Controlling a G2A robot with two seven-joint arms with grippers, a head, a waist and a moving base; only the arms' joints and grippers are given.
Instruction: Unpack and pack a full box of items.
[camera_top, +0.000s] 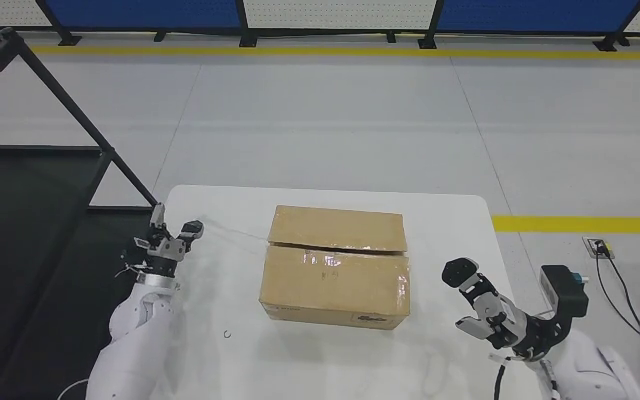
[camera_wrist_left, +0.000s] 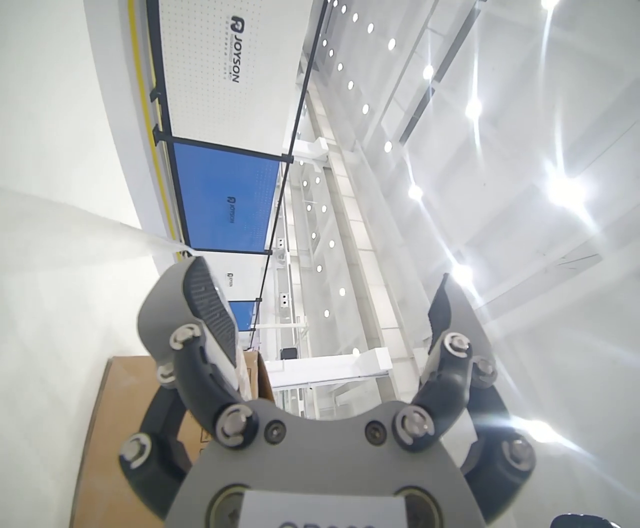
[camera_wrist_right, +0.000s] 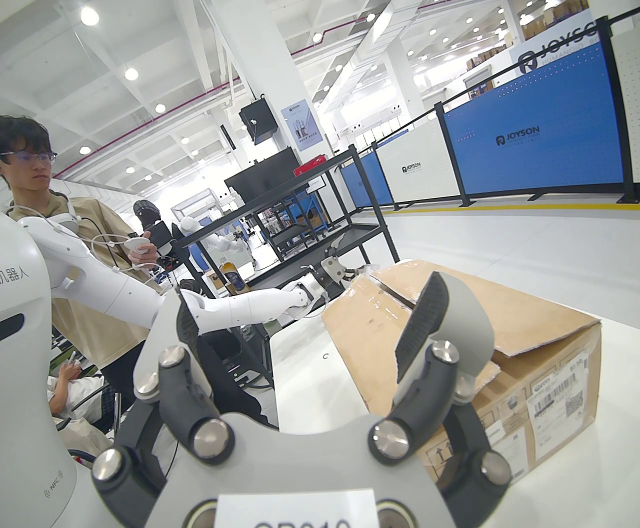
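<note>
Sitting on table (camera_top: 220, 340) was box (camera_top: 335, 285), flaps down, left gripper (camera_top: 177, 224) jaws spread off one end, right gripper (camera_top: 463, 297) likewise spread.

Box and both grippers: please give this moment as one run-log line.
box: closed, mid table | left gripper: open, clear tape stuck to fingertip, clear of box | right gripper: open, empty, clear of box

Top camera looks steeply down from above the arms at the white rectangular table (camera_top: 220, 290), with the brown cardboard box (camera_top: 335, 270) mid-frame and moderately far. Left wrist camera sits close behind the left gripper (camera_wrist_left: 322, 280), tipped up at the ceiling (camera_wrist_left: 500, 150), catching what seems one box edge. Right wrist camera, close behind the right gripper (camera_wrist_right: 310, 300), faces low across the table at the same box.
</note>
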